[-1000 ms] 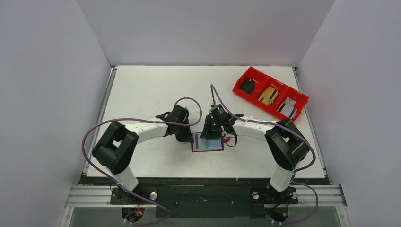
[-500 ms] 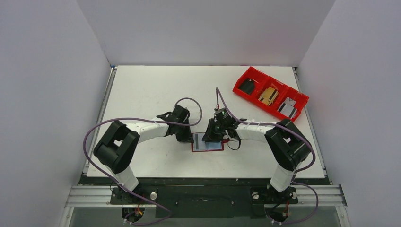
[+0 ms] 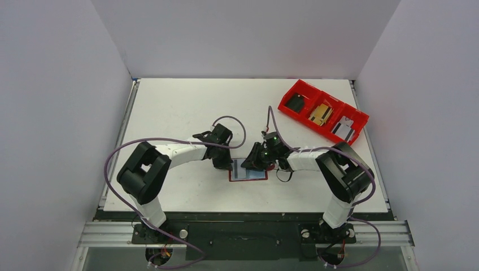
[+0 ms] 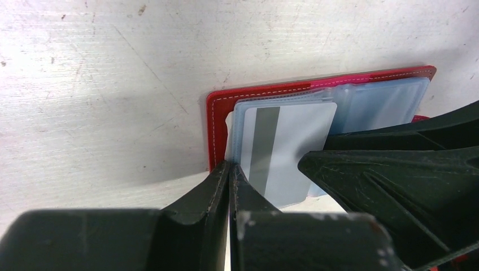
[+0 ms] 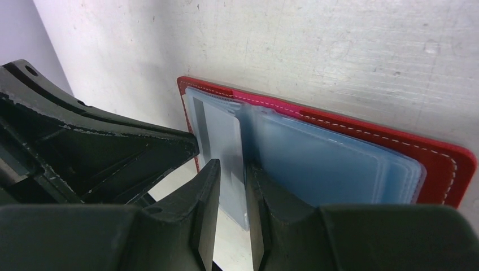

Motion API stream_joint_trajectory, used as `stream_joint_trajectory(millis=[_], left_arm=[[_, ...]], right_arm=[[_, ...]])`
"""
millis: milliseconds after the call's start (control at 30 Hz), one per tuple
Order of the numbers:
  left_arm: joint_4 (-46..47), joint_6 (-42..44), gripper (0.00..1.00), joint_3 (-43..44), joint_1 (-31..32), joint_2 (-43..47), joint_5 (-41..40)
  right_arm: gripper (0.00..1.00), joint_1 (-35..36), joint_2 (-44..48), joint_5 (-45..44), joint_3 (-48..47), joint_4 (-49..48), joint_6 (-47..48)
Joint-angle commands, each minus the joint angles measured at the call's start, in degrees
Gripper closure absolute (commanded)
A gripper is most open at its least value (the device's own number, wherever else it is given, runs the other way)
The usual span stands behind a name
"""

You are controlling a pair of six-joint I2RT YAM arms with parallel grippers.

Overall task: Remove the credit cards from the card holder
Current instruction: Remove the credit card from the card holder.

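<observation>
The card holder (image 3: 248,177) lies open like a book on the table between my two arms, red with clear blue plastic sleeves (image 5: 330,164). One of the credit cards (image 4: 294,135), pale grey with a darker stripe, sits on its left page. My left gripper (image 4: 230,169) is shut, its tips pressed at the left edge of the holder (image 4: 217,121). My right gripper (image 5: 230,180) stands narrowly open, and the card's (image 5: 223,141) near edge lies in the gap. Table shows between its fingers.
A bright red three-compartment bin (image 3: 322,111) stands at the back right with small items in each section. My two grippers (image 3: 230,165) (image 3: 252,165) are close together over the holder. White walls enclose the table.
My right gripper has lowered and shifted slightly right at the holder, and its jaws have narrowed. The left gripper has stayed shut and has edged a little to the right.
</observation>
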State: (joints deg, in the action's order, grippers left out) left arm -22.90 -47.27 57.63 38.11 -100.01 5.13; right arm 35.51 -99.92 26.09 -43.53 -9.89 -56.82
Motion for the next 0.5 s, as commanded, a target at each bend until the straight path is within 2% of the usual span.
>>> stream_joint_trajectory(millis=[0, 167, 333, 467], left_arm=[[0.4, -1.2, 1.00, 1.2, 1.8, -3.9, -1.5], [0.1, -2.5, 1.00, 0.2, 1.7, -4.5, -2.3], [0.0, -3.3, 1.00, -0.4, 1.7, -5.3, -2.5], [0.3, -3.9, 1.00, -1.1, 1.6, -5.1, -2.5]], right_arm=[[0.78, -1.7, 0.1, 2.2, 3.2, -8.0, -2.4], [0.79, -3.3, 1.5, 4.0, 6.0, -13.0, -4.5], [0.78, -4.6, 1.7, 6.7, 9.5, -23.6, -8.4], [0.78, -5.0, 1.6, 7.4, 10.7, -26.7, -9.9]])
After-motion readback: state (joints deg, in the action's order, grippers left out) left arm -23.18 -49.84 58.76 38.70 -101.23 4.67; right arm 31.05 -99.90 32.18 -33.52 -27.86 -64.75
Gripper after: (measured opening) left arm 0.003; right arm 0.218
